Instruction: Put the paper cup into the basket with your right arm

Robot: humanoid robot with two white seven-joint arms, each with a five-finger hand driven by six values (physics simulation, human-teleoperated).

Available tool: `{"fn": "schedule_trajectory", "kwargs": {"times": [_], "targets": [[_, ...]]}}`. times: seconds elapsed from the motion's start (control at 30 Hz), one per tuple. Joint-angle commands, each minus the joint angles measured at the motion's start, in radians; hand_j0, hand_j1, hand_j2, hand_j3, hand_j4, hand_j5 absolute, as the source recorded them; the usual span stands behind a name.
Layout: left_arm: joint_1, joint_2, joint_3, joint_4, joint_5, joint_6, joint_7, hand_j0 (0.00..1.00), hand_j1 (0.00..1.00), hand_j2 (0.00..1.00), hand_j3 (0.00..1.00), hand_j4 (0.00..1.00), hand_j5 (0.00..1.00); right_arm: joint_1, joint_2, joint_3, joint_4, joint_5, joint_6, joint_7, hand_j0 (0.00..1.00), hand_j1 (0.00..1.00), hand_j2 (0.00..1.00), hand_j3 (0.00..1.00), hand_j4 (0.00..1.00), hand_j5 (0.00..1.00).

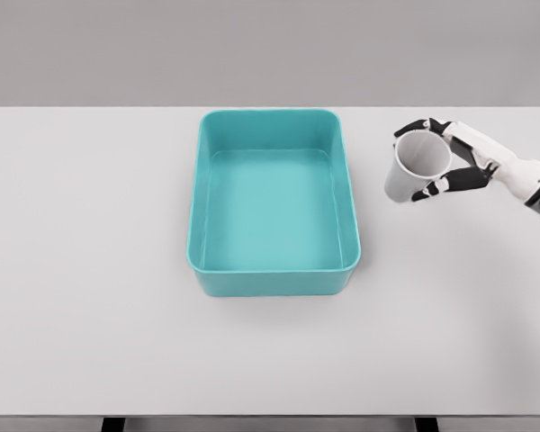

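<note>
Your paper cup (416,167) is already in the grasp: it sits to the right of the basket, tilted so its open mouth faces up and toward the camera, with its narrower base pointing down and to the left. The right hand (450,162) has its dark fingers (443,185) curled around the cup's wall, some over the upper rim and some beneath, so you can count the pick as done. Whether the cup is lifted off the table (90,270) or only tipped on it is hard to tell from this single view; it looks raised, since no base rests flat on the surface. The right arm comes in from the picture's right edge, and the cup is well apart from the teal basket (194,216), with a strip of bare white table between them. The basket stands in the middle of the table, open side up, and nothing is inside it. So you are roughly halfway by my reading: the grasp is made, the carry and release are left. What remains for you is to move the cup leftward over the right wall of the basket, clear its rim, and let go inside. Your left arm is not in view.
</note>
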Motion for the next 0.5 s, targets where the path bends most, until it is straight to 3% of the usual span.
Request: {"fn": "schedule_trajectory", "kwargs": {"times": [0.0,0.2,0.47], "targets": [[0.000,0.000,0.000,0.000,0.000,0.000,-0.001,1.00,1.00,1.00,1.00,1.00,1.00,0.000,0.002,-0.038,-0.041,-0.006,0.002,0.000,0.63,0.63,0.63,0.63,0.63,0.63],[0.000,0.000,0.000,0.000,0.000,0.000,-0.001,1.00,1.00,1.00,1.00,1.00,1.00,-0.002,0.017,-0.072,-0.137,0.003,-0.001,0.000,0.64,0.64,0.64,0.64,0.64,0.64],[0.000,0.000,0.000,0.000,0.000,0.000,0.001,1.00,1.00,1.00,1.00,1.00,1.00,-0.009,0.083,-0.070,-0.222,0.150,0.014,0.000,0.63,0.63,0.63,0.63,0.63,0.63]]}}
